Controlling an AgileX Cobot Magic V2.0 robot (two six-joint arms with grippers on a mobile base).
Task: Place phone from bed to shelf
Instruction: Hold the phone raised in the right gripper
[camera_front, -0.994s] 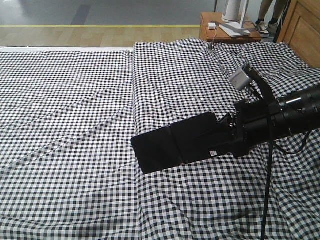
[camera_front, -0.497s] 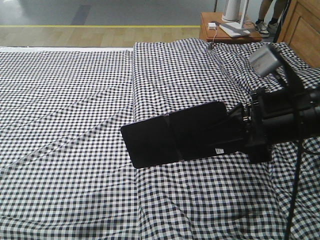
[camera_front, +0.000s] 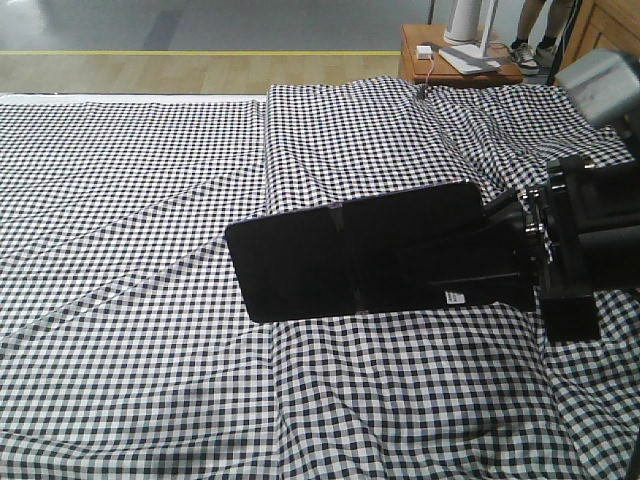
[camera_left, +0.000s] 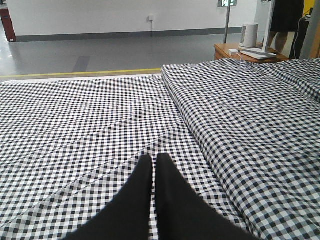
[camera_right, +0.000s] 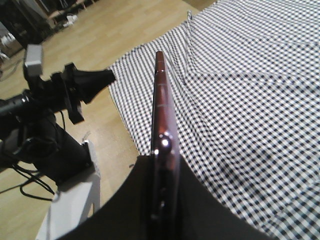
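The phone (camera_front: 350, 260), long, flat and glossy black with a seam across its middle and a white sticker, hangs above the bed (camera_front: 150, 200). My right gripper (camera_front: 500, 268) is shut on its right end. The right wrist view shows the phone (camera_right: 161, 110) edge-on with a pinkish rim, pinched at the right gripper (camera_right: 162, 161), with the gingham bed (camera_right: 250, 100) below. My left gripper (camera_left: 154, 165) is shut with nothing in it, low over the checked bed (camera_left: 75, 115). The shelf is out of view.
A small wooden nightstand (camera_front: 455, 62) with white items stands behind the bed. Brown wooden furniture (camera_front: 610, 20) is at the top right, and a person's feet (camera_front: 530, 50) are beside it. Wooden floor (camera_front: 150, 70) runs along the far bed edge. My left arm (camera_right: 65, 90) and white base (camera_right: 70, 205) stand off the bed.
The right gripper has lifted the phone higher off the sheet and closer to the front camera. The phone's free end has shifted left and now looks larger.
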